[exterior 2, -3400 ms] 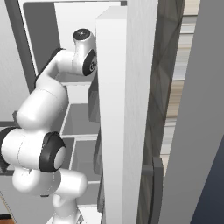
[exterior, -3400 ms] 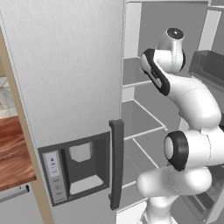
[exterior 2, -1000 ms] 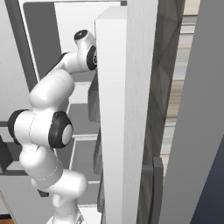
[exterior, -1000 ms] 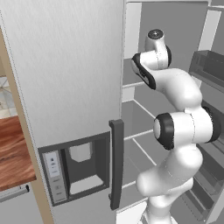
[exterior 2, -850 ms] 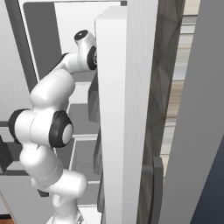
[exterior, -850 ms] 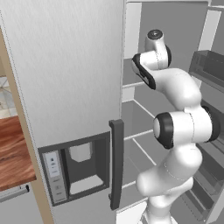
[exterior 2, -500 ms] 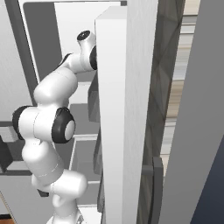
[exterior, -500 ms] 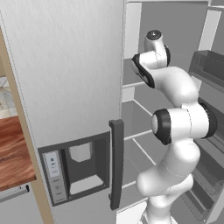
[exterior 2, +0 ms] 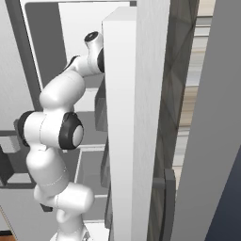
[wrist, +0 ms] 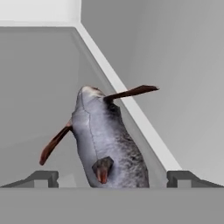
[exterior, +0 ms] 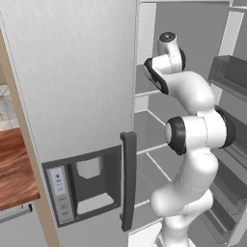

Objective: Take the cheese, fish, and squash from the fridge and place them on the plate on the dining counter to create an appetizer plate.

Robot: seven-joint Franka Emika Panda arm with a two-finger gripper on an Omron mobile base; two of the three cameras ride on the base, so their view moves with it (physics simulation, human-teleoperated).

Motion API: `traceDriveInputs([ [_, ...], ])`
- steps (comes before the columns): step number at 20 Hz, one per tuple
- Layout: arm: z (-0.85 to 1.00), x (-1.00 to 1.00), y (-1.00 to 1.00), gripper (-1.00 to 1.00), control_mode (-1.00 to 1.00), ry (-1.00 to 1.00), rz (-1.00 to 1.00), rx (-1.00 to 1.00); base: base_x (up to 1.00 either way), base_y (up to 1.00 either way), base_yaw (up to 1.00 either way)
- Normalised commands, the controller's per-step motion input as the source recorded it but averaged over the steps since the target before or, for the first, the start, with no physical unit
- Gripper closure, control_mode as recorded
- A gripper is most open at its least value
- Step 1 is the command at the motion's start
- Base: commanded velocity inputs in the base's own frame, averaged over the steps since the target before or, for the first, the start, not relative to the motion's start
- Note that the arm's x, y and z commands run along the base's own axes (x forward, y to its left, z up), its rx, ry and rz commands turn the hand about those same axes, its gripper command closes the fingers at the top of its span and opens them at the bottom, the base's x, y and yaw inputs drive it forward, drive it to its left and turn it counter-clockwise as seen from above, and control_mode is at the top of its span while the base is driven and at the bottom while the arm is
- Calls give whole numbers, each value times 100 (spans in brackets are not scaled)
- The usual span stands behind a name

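Observation:
In the hand view the fish [wrist: 107,140] lies close ahead on a white fridge shelf, grey with thin brown fins, running away from me along the shelf's corner. My gripper [wrist: 113,179] is open, its fingertips [wrist: 43,177] standing on either side of the fish's near end without touching it. In the left base view my arm reaches into the upper shelf of the open fridge [exterior: 72,96], and the hand is hidden behind my wrist. The cheese, the squash and the plate are out of view. A strip of the dining counter [exterior: 14,169] shows at the left.
The fridge's closed door with its dark handle [exterior: 128,181] and dispenser panel [exterior: 82,185] stands left of my arm. White shelves [exterior: 154,147] sit below the hand. Door bins [exterior: 231,72] hang on the right. The open door's edge [exterior 2: 134,117] hides the hand in the right base view.
My arm has pushed a little further into the upper shelf, with the elbow shifting slightly. The base and the fridge have not moved.

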Motion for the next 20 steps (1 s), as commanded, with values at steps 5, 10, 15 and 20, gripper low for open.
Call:
traceDriveInputs([
  [5,-23,7,0,100,-100,5,-3,0,0,0,0],
  [10,-24,0,0,100,-100,5,-4,0,0,0,0],
  [15,-25,-5,0,100,-100,5,-4,0,0,0,0],
  [20,-16,-26,4,100,-100,3,-5,0,0,0,0],
])
